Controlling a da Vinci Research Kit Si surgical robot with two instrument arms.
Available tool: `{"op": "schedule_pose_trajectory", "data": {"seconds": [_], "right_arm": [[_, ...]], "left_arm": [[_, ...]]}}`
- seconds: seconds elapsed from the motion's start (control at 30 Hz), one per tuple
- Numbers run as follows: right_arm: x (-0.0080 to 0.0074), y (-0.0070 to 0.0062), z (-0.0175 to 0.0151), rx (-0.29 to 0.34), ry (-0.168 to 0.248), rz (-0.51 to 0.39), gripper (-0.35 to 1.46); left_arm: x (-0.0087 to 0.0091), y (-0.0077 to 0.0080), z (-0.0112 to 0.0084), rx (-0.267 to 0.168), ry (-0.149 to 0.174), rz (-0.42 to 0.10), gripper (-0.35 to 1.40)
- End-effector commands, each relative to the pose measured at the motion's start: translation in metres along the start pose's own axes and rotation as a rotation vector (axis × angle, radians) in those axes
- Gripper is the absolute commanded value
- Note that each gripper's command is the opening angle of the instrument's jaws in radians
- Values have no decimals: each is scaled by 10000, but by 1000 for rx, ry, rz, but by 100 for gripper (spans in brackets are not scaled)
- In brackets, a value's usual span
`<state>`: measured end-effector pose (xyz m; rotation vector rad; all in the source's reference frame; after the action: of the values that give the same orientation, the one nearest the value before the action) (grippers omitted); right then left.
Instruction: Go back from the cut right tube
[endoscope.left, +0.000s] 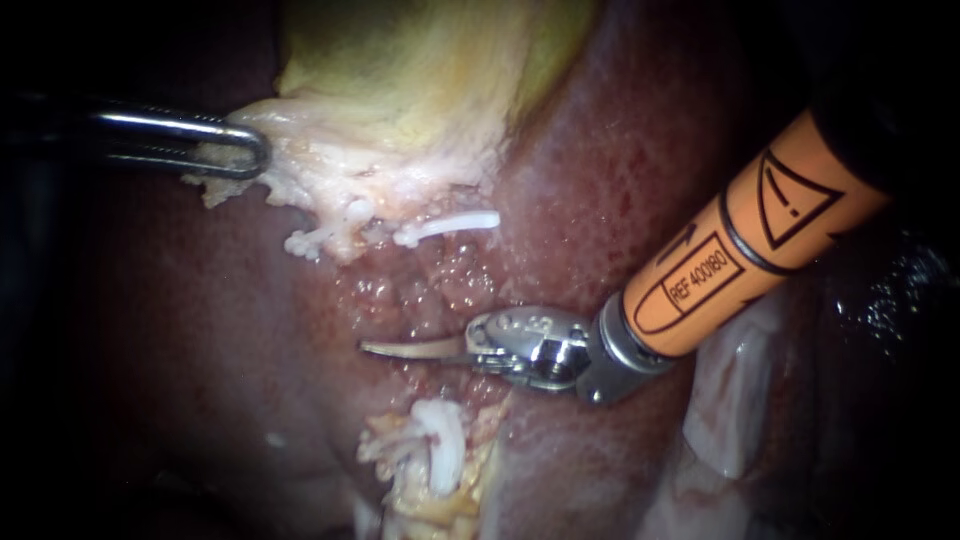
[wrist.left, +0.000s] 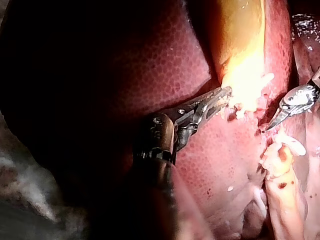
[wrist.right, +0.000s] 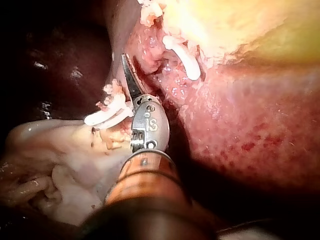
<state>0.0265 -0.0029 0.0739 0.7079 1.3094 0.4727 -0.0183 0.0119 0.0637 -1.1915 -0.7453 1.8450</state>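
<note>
My left instrument (endoscope.left: 240, 150): claw clenched on the gallbladder (endoscope.left: 400, 90) fringe. Cut right tube (endoscope.left: 455, 223): white stub under the gallbladder, over the liver (endoscope.left: 600, 200). My right instrument (endoscope.left: 385, 348): claw closed, empty, below that stub, not touching it

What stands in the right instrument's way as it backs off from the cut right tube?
Nothing visible. The right instrument lies over the liver between the two ends of the cut tube, and the space along its shaft is free. The left instrument holds the gallbladder off to the side.
</note>
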Motion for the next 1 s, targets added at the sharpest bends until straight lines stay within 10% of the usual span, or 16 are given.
{"op": "schedule_pose_trajectory", "data": {"seconds": [0.03,0.13,0.23,0.4,0.77,1.0], "right_arm": [[0,0,0,2,9,-1,-35],[1,-1,1,-9,51,14,-30],[3,-2,5,-4,81,19,66],[5,-4,14,-5,88,24,125],[1,-14,1,-48,81,2,143],[4,-34,-51,-149,-96,-164,143]], "left_arm": [[0,0,0,0,0,0,-35],[0,0,0,0,0,0,-35],[0,0,0,0,0,0,-35],[0,0,0,-1,0,0,-35],[-1,-3,-1,-1,-1,1,-35],[-1,-6,-2,1,0,1,-35]]}}
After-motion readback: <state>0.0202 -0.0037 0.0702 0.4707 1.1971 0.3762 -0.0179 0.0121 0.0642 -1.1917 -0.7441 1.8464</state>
